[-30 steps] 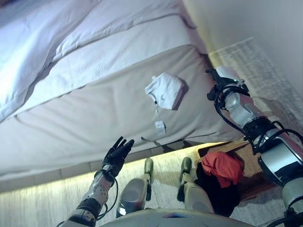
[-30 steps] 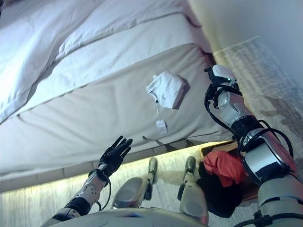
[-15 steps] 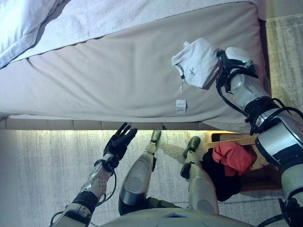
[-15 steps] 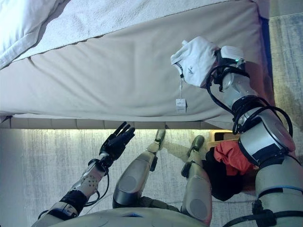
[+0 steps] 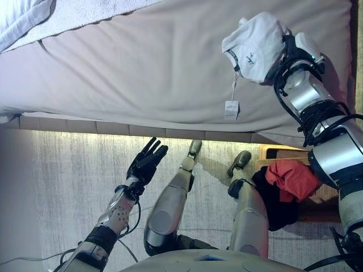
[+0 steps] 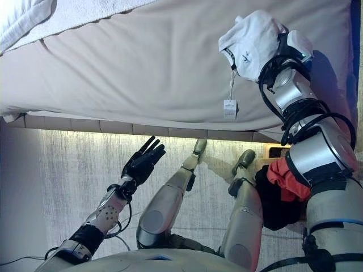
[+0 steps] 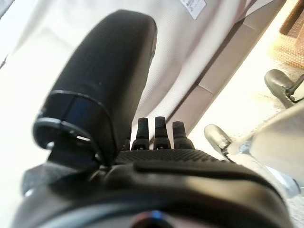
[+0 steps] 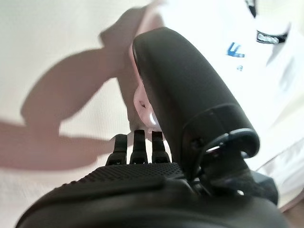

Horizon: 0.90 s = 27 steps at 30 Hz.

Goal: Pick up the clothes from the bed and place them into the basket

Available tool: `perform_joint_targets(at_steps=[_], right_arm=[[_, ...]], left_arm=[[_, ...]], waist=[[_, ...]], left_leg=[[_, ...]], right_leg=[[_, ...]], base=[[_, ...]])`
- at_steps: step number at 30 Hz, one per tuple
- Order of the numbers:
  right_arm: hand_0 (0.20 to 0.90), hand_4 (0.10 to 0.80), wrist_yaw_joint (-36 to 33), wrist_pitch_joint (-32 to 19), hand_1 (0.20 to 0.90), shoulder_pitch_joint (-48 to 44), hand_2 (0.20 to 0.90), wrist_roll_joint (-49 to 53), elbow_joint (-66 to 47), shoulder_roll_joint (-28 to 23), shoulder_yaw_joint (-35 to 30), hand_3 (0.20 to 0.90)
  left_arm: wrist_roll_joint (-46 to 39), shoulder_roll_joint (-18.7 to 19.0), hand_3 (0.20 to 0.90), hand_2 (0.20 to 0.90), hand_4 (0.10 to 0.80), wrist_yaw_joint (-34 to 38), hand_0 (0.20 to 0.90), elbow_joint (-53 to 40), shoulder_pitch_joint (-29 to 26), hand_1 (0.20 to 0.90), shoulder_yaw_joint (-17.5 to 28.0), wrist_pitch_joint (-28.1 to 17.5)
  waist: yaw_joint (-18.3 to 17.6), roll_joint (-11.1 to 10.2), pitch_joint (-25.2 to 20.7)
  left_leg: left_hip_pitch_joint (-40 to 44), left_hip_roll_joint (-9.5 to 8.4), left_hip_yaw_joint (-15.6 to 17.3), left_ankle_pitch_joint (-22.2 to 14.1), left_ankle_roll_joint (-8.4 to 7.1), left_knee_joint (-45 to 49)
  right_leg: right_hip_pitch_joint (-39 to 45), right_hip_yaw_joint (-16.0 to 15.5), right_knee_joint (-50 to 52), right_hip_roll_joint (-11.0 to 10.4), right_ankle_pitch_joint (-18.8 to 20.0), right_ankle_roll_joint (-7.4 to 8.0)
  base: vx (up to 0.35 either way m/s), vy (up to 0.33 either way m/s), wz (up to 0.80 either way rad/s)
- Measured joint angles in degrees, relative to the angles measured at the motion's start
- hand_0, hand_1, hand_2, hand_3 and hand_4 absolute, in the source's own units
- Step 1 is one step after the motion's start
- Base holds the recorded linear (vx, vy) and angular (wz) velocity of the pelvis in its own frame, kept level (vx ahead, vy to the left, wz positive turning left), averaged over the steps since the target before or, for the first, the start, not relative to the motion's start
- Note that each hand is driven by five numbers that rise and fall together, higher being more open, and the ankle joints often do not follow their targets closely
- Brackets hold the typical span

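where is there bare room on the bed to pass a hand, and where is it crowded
The bed is bare from the white garment across to the quilt at its far left corner. It is crowded at the right end: the right hand is at the garment, whose tag lies on the bed. The basket already holds red and black clothes.

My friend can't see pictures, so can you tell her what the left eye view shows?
The robot's right hand reaches onto the bed at a folded white garment, whose paper tag lies on the cover. Its left hand is open above the rug. A basket on the floor holds red and black clothes.
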Motion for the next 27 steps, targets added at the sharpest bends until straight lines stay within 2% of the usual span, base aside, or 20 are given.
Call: perform_joint_targets(at_steps=[3,7,8,9,10,17,27], right_arm=[[0.9,0.8,-0.95,-0.58,0.9,0.02,0.9,4.71,-0.45,1.86,-3.67,0.9],[0.9,0.8,-0.22,-3.3,0.9,0.81,0.9,6.27,-2.32,3.37,-5.26,0.9],[0.691,0.556,-0.01,-3.36,0.691,1.51,0.691,6.26,-3.61,3.62,-5.27,0.656],[0.54,0.38,0.55,-3.45,0.54,2.08,0.54,6.04,-4.74,4.05,-5.26,0.48],[0.3,0.1,0.83,-3.46,0.3,2.27,0.3,5.87,-5.24,4.33,-5.24,0.2],[0.3,0.1,1.62,-5.0,0.3,2.52,0.3,5.05,-7.31,5.65,-5.24,0.2],[0.3,0.1,0.7,-5.08,0.3,2.46,0.3,5.08,-2.68,6.06,-5.25,0.2]], left_arm=[[0.31,-0.04,0.9,0.9,0.8,0.11,0.9,-0.01,0.09,0.9,-0.55,-0.11],[0.77,-0.09,0.9,0.9,0.8,0.11,0.9,0.04,0.09,0.9,-0.76,-0.73],[0.77,-0.09,0.9,0.9,0.8,0.11,0.9,0.06,0.09,0.9,-0.77,-0.73],[0.78,-0.1,0.9,0.9,0.8,0.11,0.9,0.07,0.09,0.9,-0.76,-0.75],[0.8,-0.12,0.9,0.9,0.8,0.11,0.9,0.07,0.08,0.9,-0.77,-0.76],[0.84,-0.15,0.9,0.9,0.8,0.34,0.9,0.01,0.21,0.9,-0.86,-0.85],[0.64,-0.13,0.9,0.9,0.8,0.73,0.9,0.18,2.47,0.9,-0.81,-0.92]], waist=[[0.01,0.02,0.01],[0.0,0.02,0.01],[0.07,0.02,0.01],[0.07,0.02,0.01],[0.08,0.01,0.02],[0.65,0.02,0.02],[1.33,0.02,0.01]], left_leg=[[-0.2,0.11,-0.12,0.22,-0.15,0.17],[0.26,0.12,-0.13,0.33,-0.26,0.64],[0.78,0.13,-0.15,0.32,-0.26,0.63],[1.46,0.14,-0.19,0.28,-0.2,0.63],[1.84,0.13,-0.2,0.26,-0.17,0.62],[3.6,0.05,-0.78,-0.04,0.17,0.58],[3.72,0.04,-1.45,0.3,0.28,-0.24]], right_leg=[[-0.17,-0.11,0.22,0.05,0.0,-0.01],[0.67,-0.32,0.17,0.35,0.2,0.11],[1.26,-0.41,0.12,0.35,0.21,0.09],[2.04,-0.6,-0.05,0.36,0.21,0.09],[2.48,-0.79,-0.16,0.35,0.21,0.09],[4.8,-1.2,-0.62,-0.1,0.01,0.0],[4.78,-1.49,-0.64,-0.14,0.0,-0.02]], base=[[0.017,0.043,0.02],[0.02,0.048,0.02],[0.017,0.025,0.03],[0.0,0.0,0.0],[0.0,0.0,0.0],[-0.001,0.007,0.05],[-0.04,0.004,0.02]])
